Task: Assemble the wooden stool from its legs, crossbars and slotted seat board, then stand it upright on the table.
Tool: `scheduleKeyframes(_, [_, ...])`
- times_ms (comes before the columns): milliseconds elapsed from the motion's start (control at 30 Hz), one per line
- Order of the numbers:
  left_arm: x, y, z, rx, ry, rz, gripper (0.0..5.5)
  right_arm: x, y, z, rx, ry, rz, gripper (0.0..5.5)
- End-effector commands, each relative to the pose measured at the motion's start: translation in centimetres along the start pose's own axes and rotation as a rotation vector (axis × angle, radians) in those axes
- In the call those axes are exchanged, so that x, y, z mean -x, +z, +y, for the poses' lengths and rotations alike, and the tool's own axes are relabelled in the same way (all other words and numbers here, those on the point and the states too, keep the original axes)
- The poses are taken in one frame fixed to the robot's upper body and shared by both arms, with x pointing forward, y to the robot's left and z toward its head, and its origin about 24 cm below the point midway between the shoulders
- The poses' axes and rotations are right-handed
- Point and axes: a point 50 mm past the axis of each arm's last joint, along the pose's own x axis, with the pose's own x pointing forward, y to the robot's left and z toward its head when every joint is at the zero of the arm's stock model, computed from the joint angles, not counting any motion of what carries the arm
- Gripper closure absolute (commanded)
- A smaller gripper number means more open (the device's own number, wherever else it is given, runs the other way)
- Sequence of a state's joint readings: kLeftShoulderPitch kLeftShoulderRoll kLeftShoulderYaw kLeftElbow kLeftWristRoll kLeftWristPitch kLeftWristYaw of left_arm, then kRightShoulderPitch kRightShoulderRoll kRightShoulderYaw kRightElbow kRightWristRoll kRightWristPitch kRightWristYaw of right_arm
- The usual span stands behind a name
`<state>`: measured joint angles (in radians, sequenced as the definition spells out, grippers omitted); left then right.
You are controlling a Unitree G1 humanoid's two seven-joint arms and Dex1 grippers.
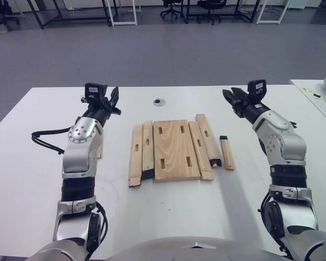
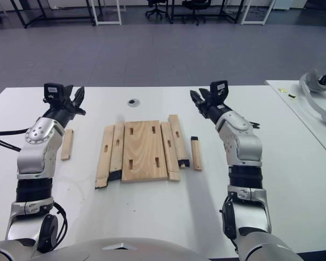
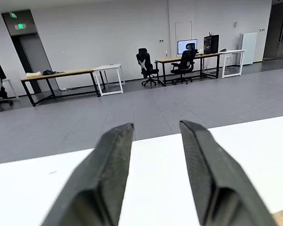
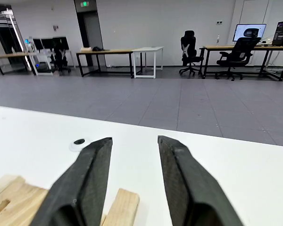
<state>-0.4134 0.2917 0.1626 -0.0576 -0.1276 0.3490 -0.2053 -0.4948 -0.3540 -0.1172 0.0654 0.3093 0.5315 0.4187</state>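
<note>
The slotted seat board (image 1: 175,149) lies flat mid-table. Two wooden legs (image 1: 142,152) lie side by side against its left edge, and two more legs (image 1: 202,142) against its right edge. A short crossbar (image 1: 226,152) rests just right of those. Another crossbar (image 2: 67,144) lies beside my left forearm. My left gripper (image 1: 113,97) hovers open over the table, behind and left of the parts, holding nothing. My right gripper (image 1: 231,97) is open and empty too, behind and right of them. The right wrist view has a leg end (image 4: 120,212) below the open fingers (image 4: 177,174).
A small round dark disc (image 1: 160,101) sits on the table behind the board. A black cable (image 1: 43,141) loops by my left arm. A second table (image 2: 293,103) at the right carries a white headset (image 2: 320,92). Bare white tabletop (image 1: 168,217) stretches in front of the parts.
</note>
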Motion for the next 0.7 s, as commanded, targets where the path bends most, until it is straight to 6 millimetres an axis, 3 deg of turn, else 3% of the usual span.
scheduleKeyframes(33, [-0.4,0.5,1.4,-0.048,0.062,-0.009,3.56,-0.2,0.6,0.6,0.073,0.027,0.001,3.72])
scheduleKeyframes(500, [2.5,-3.9,4.2,-0.112,0.201,0.247,3.56,-0.1,-0.2,0.2,0.091,-0.047,0.025,3.72])
scheduleKeyframes(600, [3.3,-5.6,5.0,-0.140,0.232,0.334,3.56,-0.2,-0.2,0.3,0.088,-0.047,0.024,3.72])
scheduleKeyframes(700, [4.7,-8.5,5.7,-0.110,0.264,0.464,3.56,-0.1,-0.2,0.2,0.087,-0.054,0.022,3.72])
